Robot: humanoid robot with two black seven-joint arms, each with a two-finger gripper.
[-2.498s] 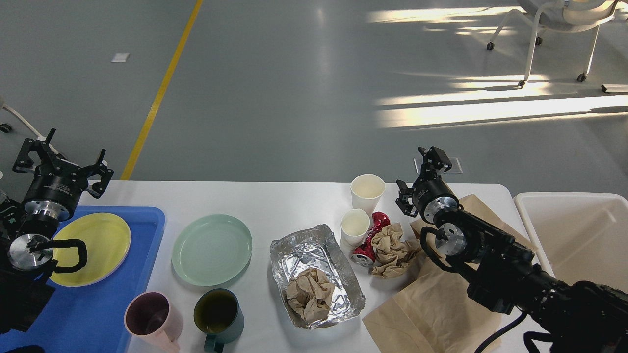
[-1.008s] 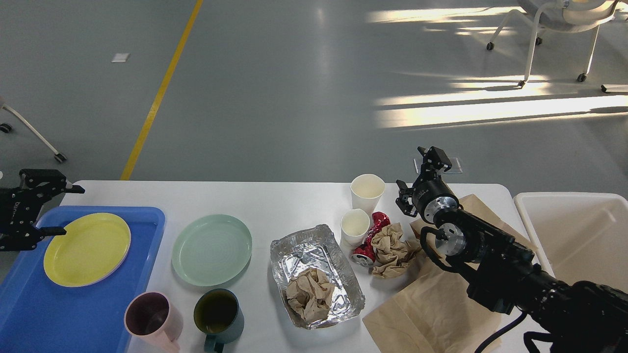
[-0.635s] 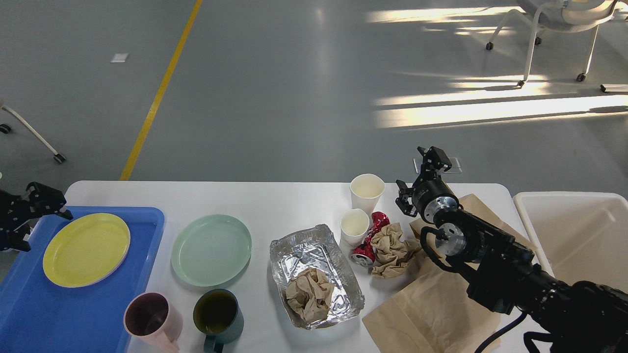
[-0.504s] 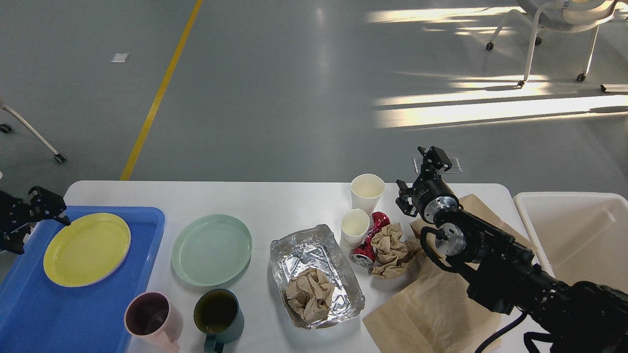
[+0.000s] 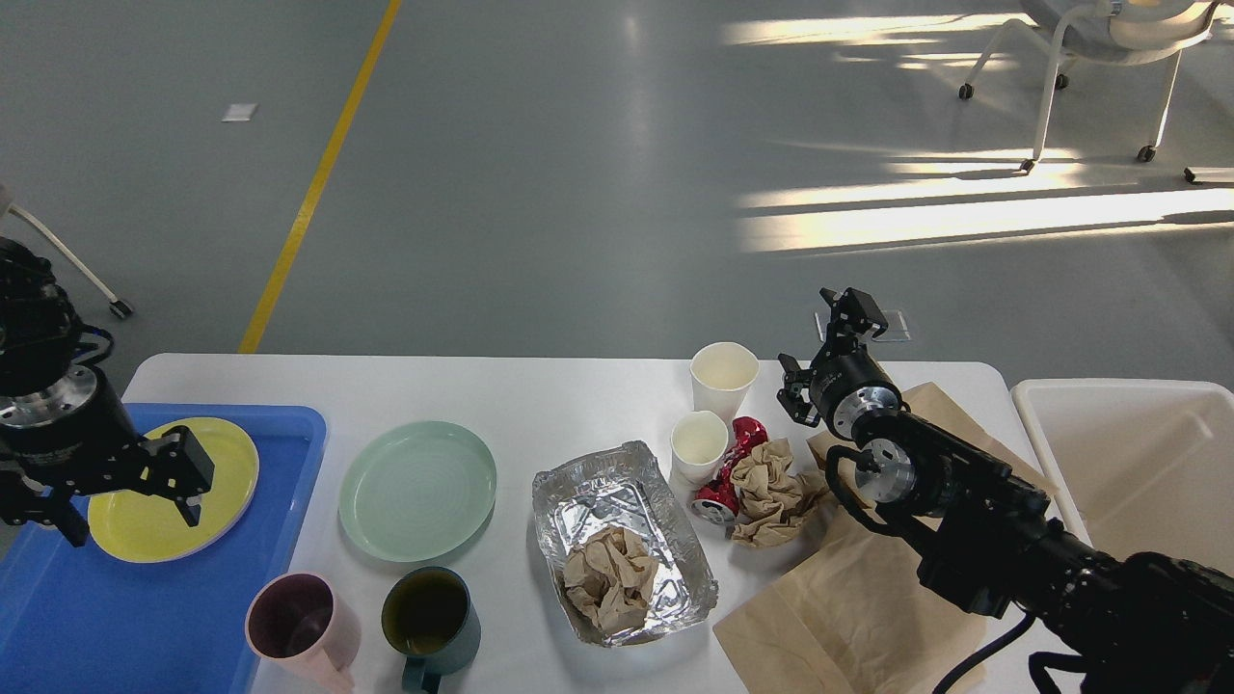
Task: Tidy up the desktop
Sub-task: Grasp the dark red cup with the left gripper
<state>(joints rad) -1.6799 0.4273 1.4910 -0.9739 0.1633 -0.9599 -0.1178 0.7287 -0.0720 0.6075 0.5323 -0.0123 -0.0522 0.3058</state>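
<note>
The white desktop (image 5: pixel 569 395) holds a green plate (image 5: pixel 417 490), a pink mug (image 5: pixel 291 622), a dark green mug (image 5: pixel 426 614), a foil tray (image 5: pixel 578 501) with crumpled brown paper (image 5: pixel 609 575), two white paper cups (image 5: pixel 723 376) (image 5: pixel 698 445), a crushed red can (image 5: pixel 725 474), another paper wad (image 5: pixel 771 479) and a brown paper bag (image 5: pixel 848 598). My left gripper (image 5: pixel 120 501) is open and empty, pointing down over the yellow plate (image 5: pixel 227 463) in the blue tray (image 5: pixel 145 617). My right gripper (image 5: pixel 821 347) is open and empty, just right of the taller cup.
A white plastic bin (image 5: pixel 1138 463) stands past the table's right end. The blue tray covers the table's left end. My right arm (image 5: pixel 983 520) lies over the paper bag. Chairs stand on the floor at far right and far left.
My left gripper went from the tray's back edge out past the left edge, then came back and now hangs over the yellow plate. The right arm has not moved.
</note>
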